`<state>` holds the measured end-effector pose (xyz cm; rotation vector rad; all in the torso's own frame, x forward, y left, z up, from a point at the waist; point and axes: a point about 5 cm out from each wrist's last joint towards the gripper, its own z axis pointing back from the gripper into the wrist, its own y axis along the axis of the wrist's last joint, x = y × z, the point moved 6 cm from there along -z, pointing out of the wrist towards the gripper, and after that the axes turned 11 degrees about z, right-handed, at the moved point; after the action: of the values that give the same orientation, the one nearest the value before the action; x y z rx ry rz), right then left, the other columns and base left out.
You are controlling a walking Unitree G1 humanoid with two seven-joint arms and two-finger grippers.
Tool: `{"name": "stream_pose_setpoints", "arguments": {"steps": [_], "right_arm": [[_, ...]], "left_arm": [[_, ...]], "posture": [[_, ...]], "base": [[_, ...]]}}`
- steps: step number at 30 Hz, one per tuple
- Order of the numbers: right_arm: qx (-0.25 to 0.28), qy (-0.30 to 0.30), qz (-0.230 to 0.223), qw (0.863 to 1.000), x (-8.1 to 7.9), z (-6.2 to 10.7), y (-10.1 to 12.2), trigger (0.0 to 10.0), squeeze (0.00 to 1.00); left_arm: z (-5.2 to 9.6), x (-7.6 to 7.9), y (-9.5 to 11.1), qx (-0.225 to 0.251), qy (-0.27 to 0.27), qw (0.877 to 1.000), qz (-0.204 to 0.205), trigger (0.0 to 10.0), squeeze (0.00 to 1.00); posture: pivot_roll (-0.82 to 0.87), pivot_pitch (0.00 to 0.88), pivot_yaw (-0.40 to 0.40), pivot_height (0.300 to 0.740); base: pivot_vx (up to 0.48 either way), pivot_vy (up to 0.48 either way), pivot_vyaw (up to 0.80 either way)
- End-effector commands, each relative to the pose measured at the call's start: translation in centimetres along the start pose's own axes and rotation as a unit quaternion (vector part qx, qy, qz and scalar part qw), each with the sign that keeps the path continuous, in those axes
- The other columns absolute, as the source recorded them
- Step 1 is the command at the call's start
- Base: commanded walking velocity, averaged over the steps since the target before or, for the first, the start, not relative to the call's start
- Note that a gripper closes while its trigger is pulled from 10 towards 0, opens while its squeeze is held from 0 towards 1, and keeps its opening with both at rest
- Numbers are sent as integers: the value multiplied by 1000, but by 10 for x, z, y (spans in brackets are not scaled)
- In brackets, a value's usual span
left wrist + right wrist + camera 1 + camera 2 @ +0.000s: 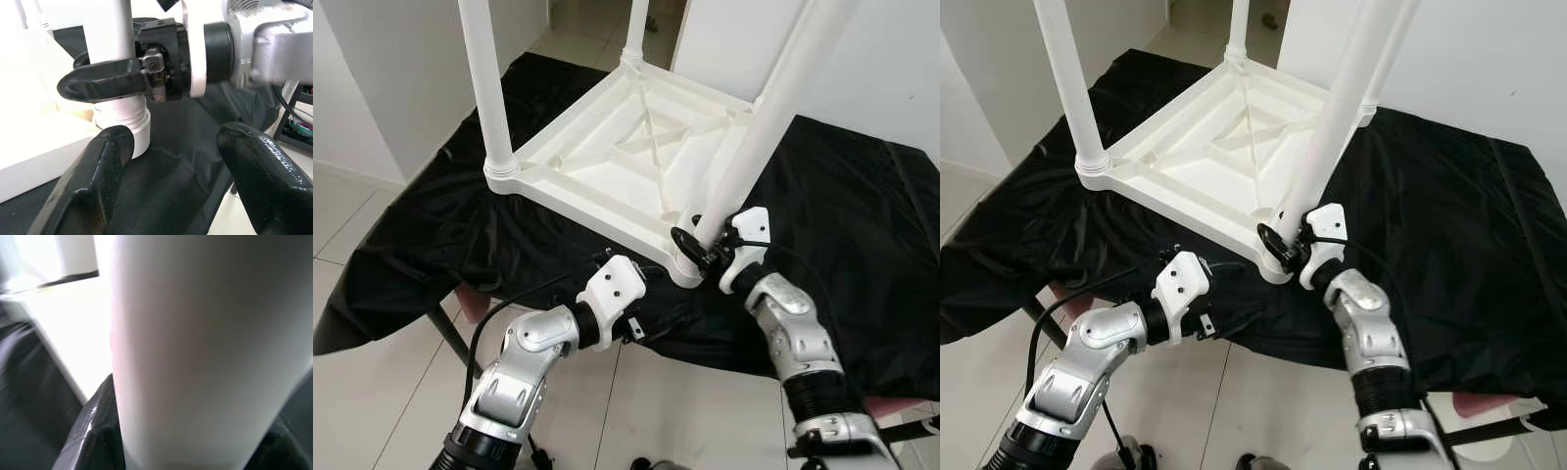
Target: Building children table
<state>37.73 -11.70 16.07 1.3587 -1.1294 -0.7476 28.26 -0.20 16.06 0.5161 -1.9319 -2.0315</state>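
Two grippers: your right gripper (697, 238) clamps the near table leg (766, 122) at the upturned tabletop's (607, 162) corner; left gripper (171, 161) waits wide. Twist squarely.

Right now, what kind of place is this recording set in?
Probably a room in a home: pale tiled floor, plain white walls, and a black-draped work surface holding an upturned white children's table. The right gripper grips one leg.

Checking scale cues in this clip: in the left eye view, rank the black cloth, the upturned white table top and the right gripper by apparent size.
1. Black cloth, largest.
2. Upturned white table top.
3. Right gripper, smallest, shut on the near table leg.
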Motion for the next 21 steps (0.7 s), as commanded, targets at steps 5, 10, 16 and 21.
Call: {"name": "stream_pose_setpoints", "arguments": {"steps": [5, 10, 16, 21], "right_arm": [[-51, -126, -1, 991, 11, 16, -18, 0, 0], [-68, -227, -14, 971, 18, 27, -20, 0, 0], [-72, -242, -18, 968, 10, 26, -17, 0, 0], [-91, -251, -6, 964, 19, 28, -22, 10000, 0]], "left_arm": [[-1, -2, 0, 4, 29, 1000, 2, 10000, 0], [-2, -2, 1, 5, 27, 1000, 3, 10000, 0], [-2, -1, 1, 5, 26, 1000, 3, 10000, 0], [-3, -2, 2, 6, 24, 1000, 0, 10000, 0]], "posture": [[114, 136, -82, 740], [113, 134, -83, 740], [114, 131, -82, 740], [114, 118, -87, 740]], "base": [[0, 0, 0], [0, 0, 0], [0, 0, 0], [0, 0, 0]]}}
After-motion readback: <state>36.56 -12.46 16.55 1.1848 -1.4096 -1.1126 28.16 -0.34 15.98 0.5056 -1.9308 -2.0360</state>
